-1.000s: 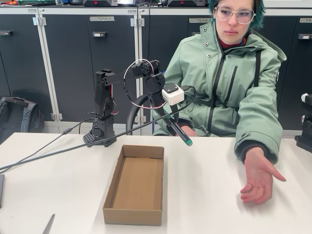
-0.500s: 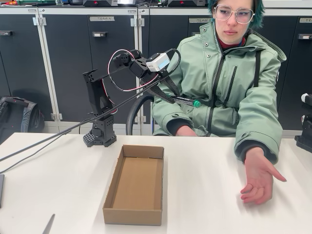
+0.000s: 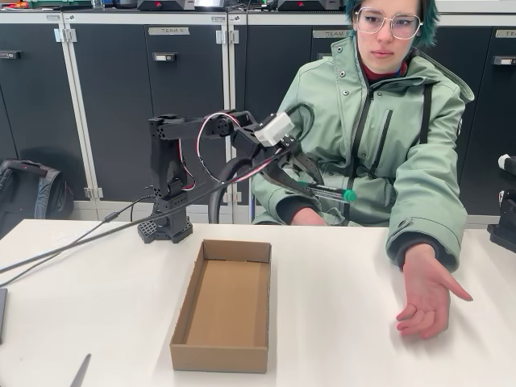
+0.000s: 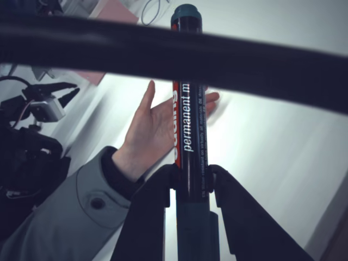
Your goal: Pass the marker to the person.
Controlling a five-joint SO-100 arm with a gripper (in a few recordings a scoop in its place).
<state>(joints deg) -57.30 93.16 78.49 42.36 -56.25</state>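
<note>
On the white table (image 3: 339, 322) lies one open cardboard box (image 3: 223, 303), and at the lower edge a grey tip (image 3: 80, 372) is cut off. One open hand (image 3: 428, 294) of the person (image 3: 379, 121) rests palm up. Above, the gripper (image 3: 310, 184) is clamped on one marker (image 3: 326, 192), held in the air. Behind are dark cabinets (image 3: 113, 105).
</note>
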